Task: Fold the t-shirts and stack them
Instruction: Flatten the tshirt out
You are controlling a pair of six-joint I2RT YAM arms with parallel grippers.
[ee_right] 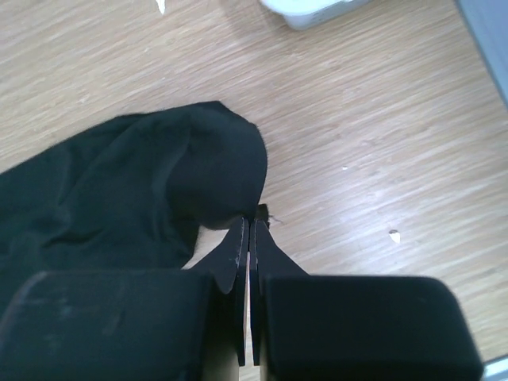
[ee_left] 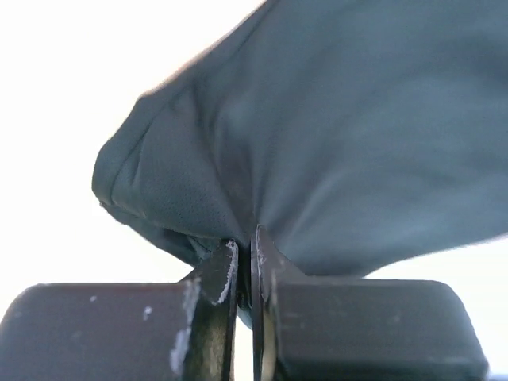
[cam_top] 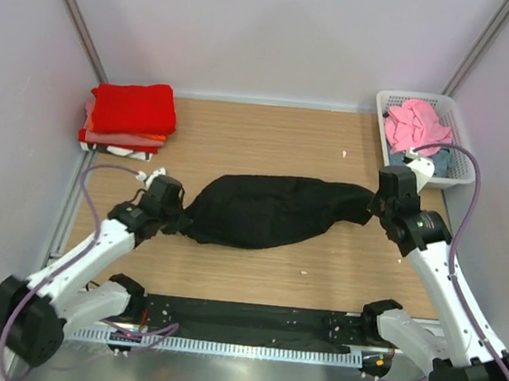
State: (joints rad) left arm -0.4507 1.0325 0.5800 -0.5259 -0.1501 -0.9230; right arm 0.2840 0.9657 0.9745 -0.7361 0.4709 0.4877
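The black t-shirt (cam_top: 275, 213) hangs stretched between both grippers above the middle of the wooden table. My left gripper (cam_top: 182, 215) is shut on its left end; the left wrist view shows the cloth (ee_left: 333, 143) pinched between the fingers (ee_left: 221, 278). My right gripper (cam_top: 373, 203) is shut on its right end, and the right wrist view shows the cloth (ee_right: 143, 198) pinched at the fingertips (ee_right: 238, 246). A stack of folded t-shirts (cam_top: 130, 116), red on top with orange and white below, lies at the far left. Pink (cam_top: 416, 124) and grey-blue (cam_top: 442, 161) shirts lie in the basket.
The white plastic lattice basket (cam_top: 466, 131) stands at the far right corner; its corner shows in the right wrist view (ee_right: 309, 9). Grey walls close in the table on three sides. Small white scraps (cam_top: 302, 270) lie on the wood.
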